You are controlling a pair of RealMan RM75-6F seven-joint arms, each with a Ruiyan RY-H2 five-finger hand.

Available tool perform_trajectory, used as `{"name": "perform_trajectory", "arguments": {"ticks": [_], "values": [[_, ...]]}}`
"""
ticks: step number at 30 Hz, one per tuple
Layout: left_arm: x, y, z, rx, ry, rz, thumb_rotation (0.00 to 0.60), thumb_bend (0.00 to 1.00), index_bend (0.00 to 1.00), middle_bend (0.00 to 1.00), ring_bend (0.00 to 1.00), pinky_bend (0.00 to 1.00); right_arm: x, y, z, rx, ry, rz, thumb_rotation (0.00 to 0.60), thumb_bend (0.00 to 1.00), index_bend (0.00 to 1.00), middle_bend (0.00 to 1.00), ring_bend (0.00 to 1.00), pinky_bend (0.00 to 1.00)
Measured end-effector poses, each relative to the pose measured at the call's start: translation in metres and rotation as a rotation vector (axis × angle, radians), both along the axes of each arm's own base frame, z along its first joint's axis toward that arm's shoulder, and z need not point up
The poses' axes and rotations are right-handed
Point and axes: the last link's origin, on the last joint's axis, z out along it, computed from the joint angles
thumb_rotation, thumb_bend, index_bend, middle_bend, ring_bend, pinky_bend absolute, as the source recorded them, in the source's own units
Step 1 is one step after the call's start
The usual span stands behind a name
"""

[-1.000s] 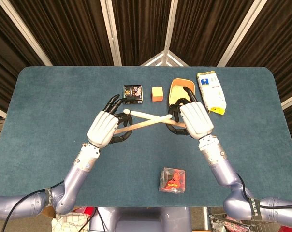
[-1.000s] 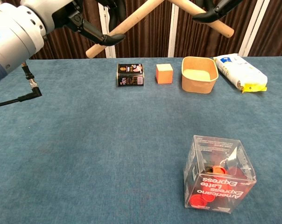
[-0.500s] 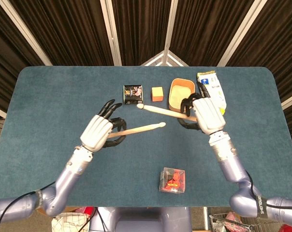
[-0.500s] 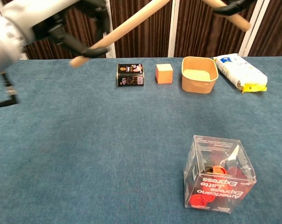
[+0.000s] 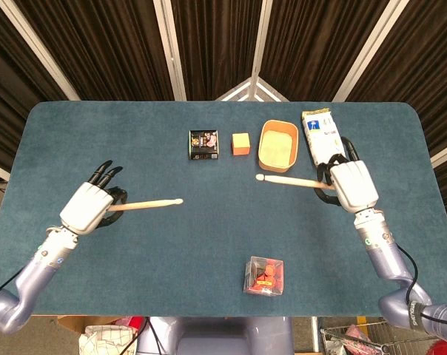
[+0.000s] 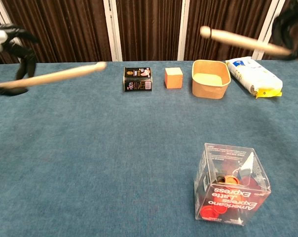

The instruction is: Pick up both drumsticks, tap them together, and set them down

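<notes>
Two pale wooden drumsticks are held above the blue table (image 5: 223, 237), well apart. My left hand (image 5: 88, 206) grips one drumstick (image 5: 146, 204) at the left side, its tip pointing right toward the centre. In the chest view that drumstick (image 6: 53, 76) crosses the upper left and the left hand (image 6: 11, 54) shows at the edge. My right hand (image 5: 351, 185) grips the other drumstick (image 5: 286, 180) at the right side, tip pointing left below the tan bowl. The chest view shows this drumstick (image 6: 242, 42) high at the upper right, with the right hand (image 6: 292, 29) partly cut off.
Along the table's far side stand a black tin (image 5: 204, 144), an orange cube (image 5: 241, 143), a tan bowl (image 5: 278, 146) and a white packet (image 5: 323, 138). A clear box of red capsules (image 5: 264, 275) sits near the front centre.
The crossed sticks have parted. Both hands swung outward and lower, the left far to the left and the right to the right, each still holding its drumstick.
</notes>
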Motion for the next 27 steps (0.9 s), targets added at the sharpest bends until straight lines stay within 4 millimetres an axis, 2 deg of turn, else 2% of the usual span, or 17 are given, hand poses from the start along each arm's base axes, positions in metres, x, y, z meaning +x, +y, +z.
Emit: {"name": "perform_trajectory", "arguments": {"ticks": [5,13,18,27], "values": [[-0.027,-0.002,-0.009,-0.031,0.09,0.032,0.6,0.44,0.56,0.61,0.12,0.0,-0.023,0.006,-0.024,0.039,0.074,-0.015,0.6,0.47,0.77,0.69,0.38,0.0],[-0.053,-0.001,-0.034,-0.079,0.168,0.057,0.6,0.44,0.55,0.6,0.12,0.0,-0.044,0.012,-0.057,0.096,0.142,-0.039,0.6,0.47,0.77,0.69,0.38,0.0],[-0.062,0.003,-0.042,-0.098,0.202,0.074,0.6,0.44,0.54,0.59,0.12,0.0,-0.047,0.011,-0.071,0.115,0.158,-0.046,0.6,0.47,0.77,0.69,0.38,0.0],[-0.065,0.016,-0.047,-0.084,0.244,0.104,0.6,0.42,0.51,0.55,0.1,0.0,-0.042,0.005,-0.089,0.158,0.168,-0.059,0.6,0.47,0.77,0.69,0.38,0.0]]}}
